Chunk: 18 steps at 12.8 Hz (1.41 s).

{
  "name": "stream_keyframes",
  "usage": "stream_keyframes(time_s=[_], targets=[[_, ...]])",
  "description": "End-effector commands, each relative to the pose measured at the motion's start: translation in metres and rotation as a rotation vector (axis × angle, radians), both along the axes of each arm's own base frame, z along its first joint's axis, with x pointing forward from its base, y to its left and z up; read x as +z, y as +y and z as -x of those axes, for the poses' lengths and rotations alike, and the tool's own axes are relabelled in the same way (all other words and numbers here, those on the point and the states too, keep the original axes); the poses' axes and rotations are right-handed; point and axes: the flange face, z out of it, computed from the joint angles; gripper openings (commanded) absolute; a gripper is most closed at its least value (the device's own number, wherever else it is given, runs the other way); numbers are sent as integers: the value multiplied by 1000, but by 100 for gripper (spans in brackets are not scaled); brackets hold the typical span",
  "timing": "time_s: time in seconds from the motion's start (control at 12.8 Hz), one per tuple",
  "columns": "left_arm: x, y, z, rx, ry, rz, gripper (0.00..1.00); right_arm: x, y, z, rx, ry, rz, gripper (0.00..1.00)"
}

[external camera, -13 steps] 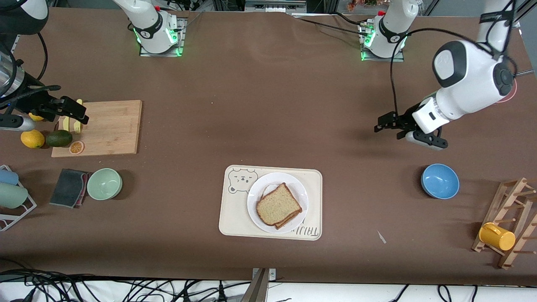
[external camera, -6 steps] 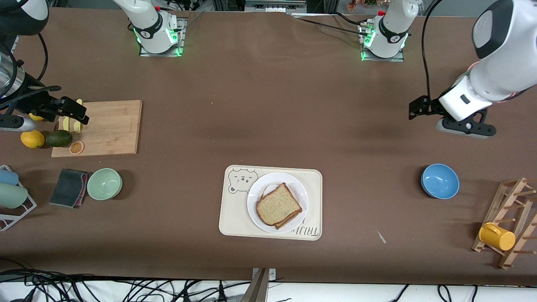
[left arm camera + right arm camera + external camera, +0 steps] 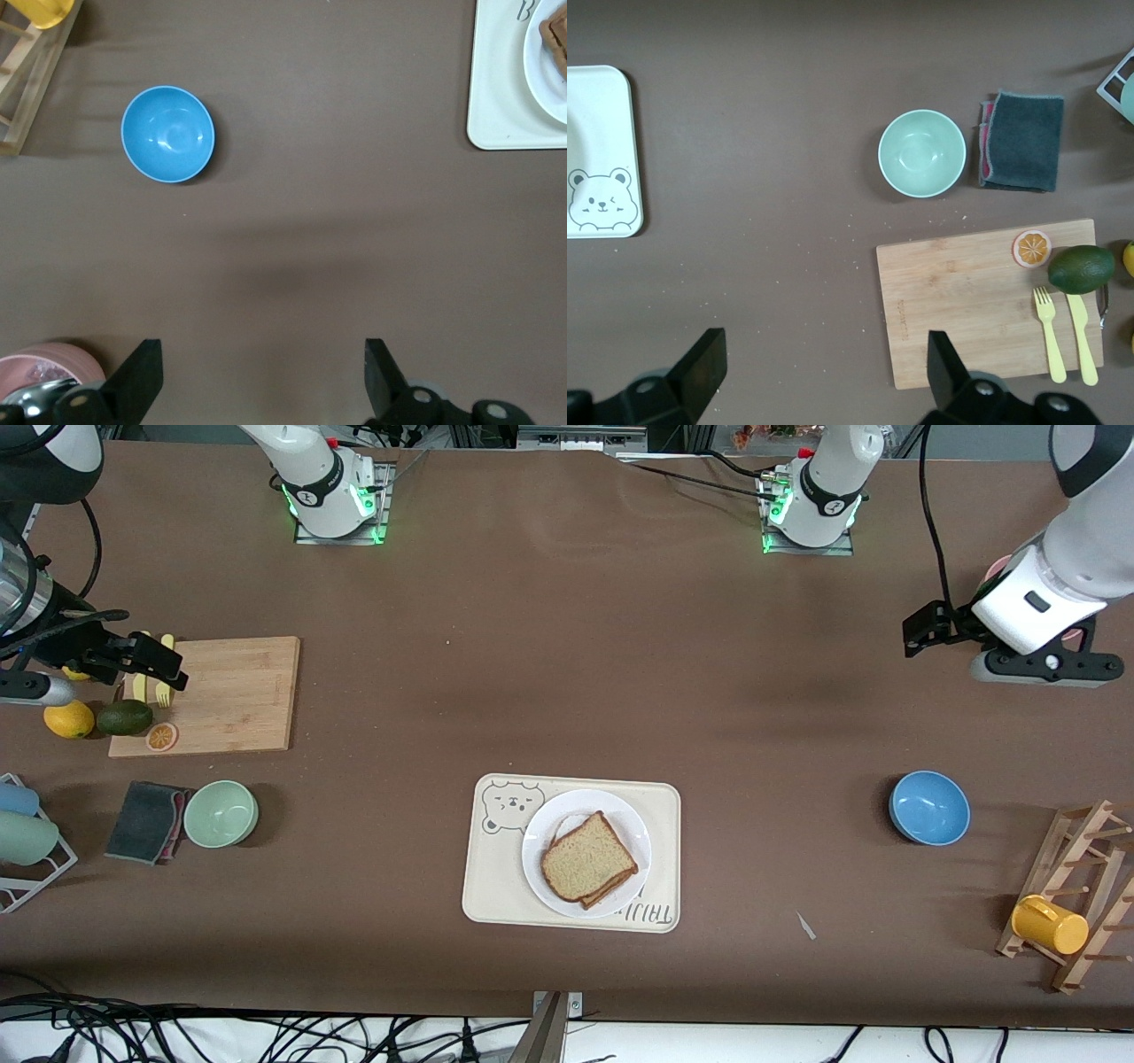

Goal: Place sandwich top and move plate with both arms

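Two end effectors hang with jaws spread wide, holding nothing. Your left end effector (image 3: 926, 631) is over bare bench (image 3: 567, 646) at the left arm's end, with the blue bowl (image 3: 928, 808) nearer the front camera. Your right end effector (image 3: 146, 657) is over the cutting board's (image 3: 235, 695) edge, above the fork (image 3: 1048, 333) and knife (image 3: 1082, 339). You can see the bread (image 3: 587, 859) lying on the plate (image 3: 620, 815), which sits on the bear tray (image 3: 496, 877) mid-bench. Dark lettering runs along the tray's near edge; you can't make it out.
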Motion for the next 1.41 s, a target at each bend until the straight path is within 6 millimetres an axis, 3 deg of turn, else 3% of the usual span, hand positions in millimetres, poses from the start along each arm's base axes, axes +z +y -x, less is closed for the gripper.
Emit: stream_keyframes(time_s=[0.0,0.23,0.39,0.63,1.33], targets=[[18,13,-12,41,-2,-35,100,1,-3,-5,6,-6,-26,100],[25,25,-13,65,3,-34,100,1,-2,-4,9,4,-25,100],[41,24,-12,68,4,-35,100,1,0,-3,12,7,-22,100],[49,20,-13,63,2,-33,100,3,-1,-1,15,13,-19,100],[49,24,-10,61,3,-21,100,2,-1,2,-3,38,-25,100]])
